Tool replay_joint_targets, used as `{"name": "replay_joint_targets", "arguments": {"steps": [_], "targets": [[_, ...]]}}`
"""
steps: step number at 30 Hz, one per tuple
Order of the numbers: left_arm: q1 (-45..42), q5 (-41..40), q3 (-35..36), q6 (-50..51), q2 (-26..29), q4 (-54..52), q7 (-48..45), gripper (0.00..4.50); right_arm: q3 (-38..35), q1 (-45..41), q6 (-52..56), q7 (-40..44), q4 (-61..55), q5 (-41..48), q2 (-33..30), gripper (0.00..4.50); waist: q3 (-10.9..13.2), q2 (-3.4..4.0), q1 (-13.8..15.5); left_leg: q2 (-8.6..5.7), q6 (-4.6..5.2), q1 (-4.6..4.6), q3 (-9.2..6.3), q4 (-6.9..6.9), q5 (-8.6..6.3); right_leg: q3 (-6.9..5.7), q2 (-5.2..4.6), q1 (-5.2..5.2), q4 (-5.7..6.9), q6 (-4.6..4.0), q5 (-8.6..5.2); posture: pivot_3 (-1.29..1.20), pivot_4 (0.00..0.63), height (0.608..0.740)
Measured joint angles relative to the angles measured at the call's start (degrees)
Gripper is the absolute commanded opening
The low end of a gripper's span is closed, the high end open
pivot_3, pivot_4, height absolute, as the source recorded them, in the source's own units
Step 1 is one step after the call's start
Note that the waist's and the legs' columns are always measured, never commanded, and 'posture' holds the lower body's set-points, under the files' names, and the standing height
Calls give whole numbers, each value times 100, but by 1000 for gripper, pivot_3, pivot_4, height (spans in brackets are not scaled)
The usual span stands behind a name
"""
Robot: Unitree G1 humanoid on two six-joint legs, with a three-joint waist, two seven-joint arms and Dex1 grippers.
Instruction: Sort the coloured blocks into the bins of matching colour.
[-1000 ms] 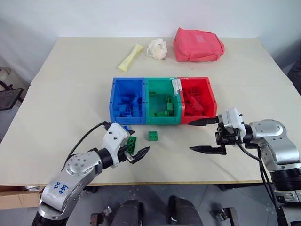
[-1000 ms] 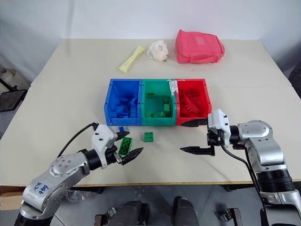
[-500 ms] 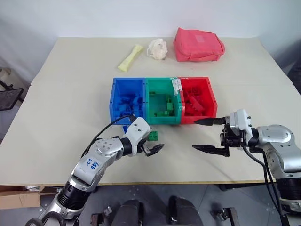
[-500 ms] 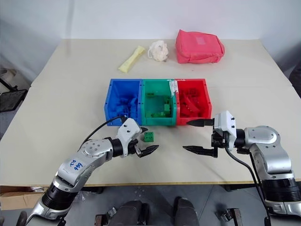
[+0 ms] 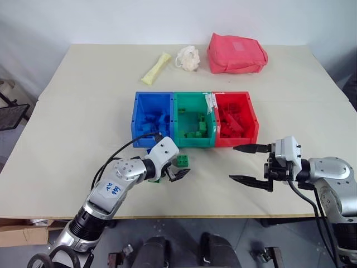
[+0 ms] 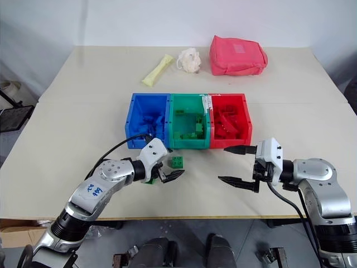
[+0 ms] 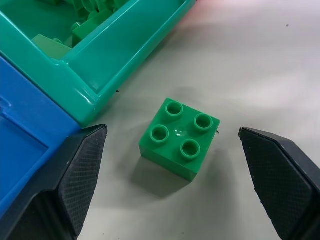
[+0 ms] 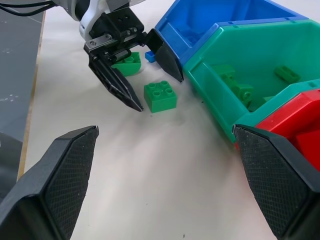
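Note:
Three joined bins stand mid-table: blue (image 5: 135,120), green (image 5: 195,142) and red (image 5: 238,141), each with blocks of its own colour inside. A square green block (image 5: 182,161) lies on the table in front of the green bin. My left gripper (image 7: 171,131) is open and low over the table, one finger on each side of this block without touching it. A longer green block (image 8: 126,63) and a small blue block (image 8: 150,56) lie by the left wrist. My right gripper (image 5: 231,163) is open and empty in front of the red bin, pointing left.
At the far side of the table lie a pink pouch (image 5: 236,53), a white puff (image 5: 187,57) and a pale yellow strip (image 5: 155,68). The table's front edge (image 5: 223,214) runs just behind both grippers.
My left gripper has moved forward and to the right, from beside the longer green block to astride the square green block. The right gripper has stayed about where it was, open.

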Motion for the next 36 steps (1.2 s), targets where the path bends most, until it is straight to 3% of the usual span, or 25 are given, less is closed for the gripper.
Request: {"name": "replay_joint_targets", "arguments": {"steps": [4, 5, 7, 13, 14, 27, 36], "targets": [[-125, 142, -156, -32, -24, 110, -84, 4500, 0, 0, 0, -27, -7, 0, 0, 4484, 0, 0, 1, 0, 1, 1, 1, 0, 0, -1, 1, 2, 0, 0, 0, 0, 150, 740], [-157, 172, -180, -32, -39, 140, -102, 4313, 0, 1, 0, -35, -8, 0, 0, 4496, 0, 0, 0, 0, 1, 3, 1, 0, 0, -1, 1, 2, 1, 0, 0, 0, 150, 740], [-206, 247, -225, -38, -79, 190, -122, 3874, 0, 2, 1, -45, -7, 0, 0, 4500, 0, 0, -1, 0, 1, 2, 1, 0, 0, -1, 1, 2, 2, 0, 0, 0, 150, 740], [-271, 417, -322, -165, -172, 311, -192, 1985, 0, 1, 9, -86, -8, 0, -8, 4500, 0, 0, 0, 0, 1, 3, 1, 1, 1, -2, 1, 2, 3, 0, 0, 0, 150, 740], [-271, 421, -326, -175, -183, 319, -208, 1863, 0, 1, 16, -94, -8, 0, -16, 4500, 0, 0, 0, 0, 1, 4, 1, 1, 1, -2, 0, 2, 3, 0, 0, 0, 150, 740], [-200, -5, 73, -28, -482, -3, -500, 1861, -16, 76, 68, -155, -38, 4, -111, 4500, 0, -1, 1, 0, 2, -2, -2, 4, 1, 0, -3, 0, 2, 0, 0, 0, 150, 740], [-1167, -149, 640, -172, -849, 325, -356, 1861, -473, 38, 240, -666, -87, 319, -25, 4500, 1, -1, 10, -2, 3, -1, 0, 5, 2, -16, 1, 0, 10, 1, 0, 0, 150, 740]]}}
